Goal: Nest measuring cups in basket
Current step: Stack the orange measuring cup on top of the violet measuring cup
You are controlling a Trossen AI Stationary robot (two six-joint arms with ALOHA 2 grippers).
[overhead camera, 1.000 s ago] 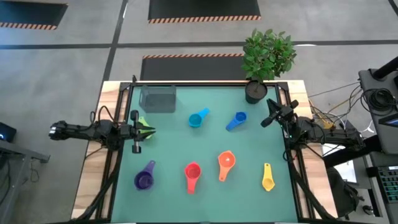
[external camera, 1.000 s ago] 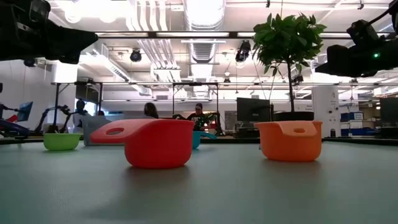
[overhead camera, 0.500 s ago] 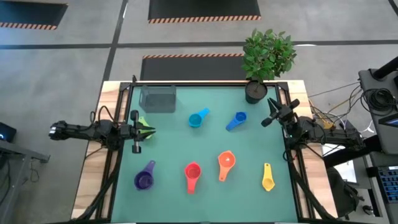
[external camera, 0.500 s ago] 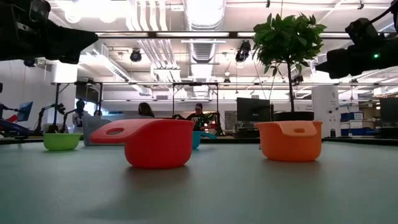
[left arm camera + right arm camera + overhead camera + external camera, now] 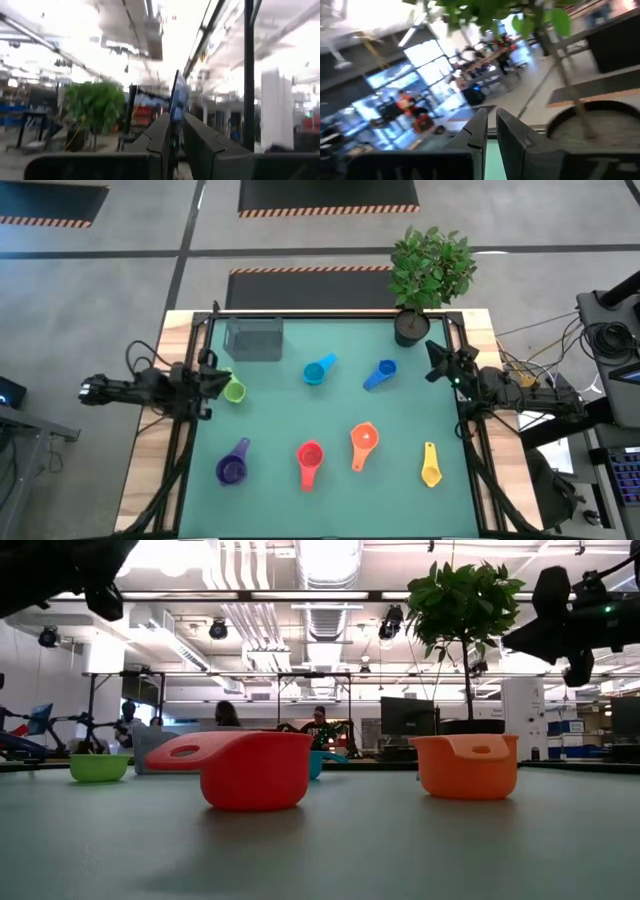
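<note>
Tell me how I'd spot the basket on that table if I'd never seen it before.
Start at the leafy potted plant at the far right corner of the green table, then follow that far edge across to the opposite corner. There sits the basket, a small grey see-through rectangular bin. Everything else nearby is a brightly coloured cup with a handle, such as the light blue cup.
</note>
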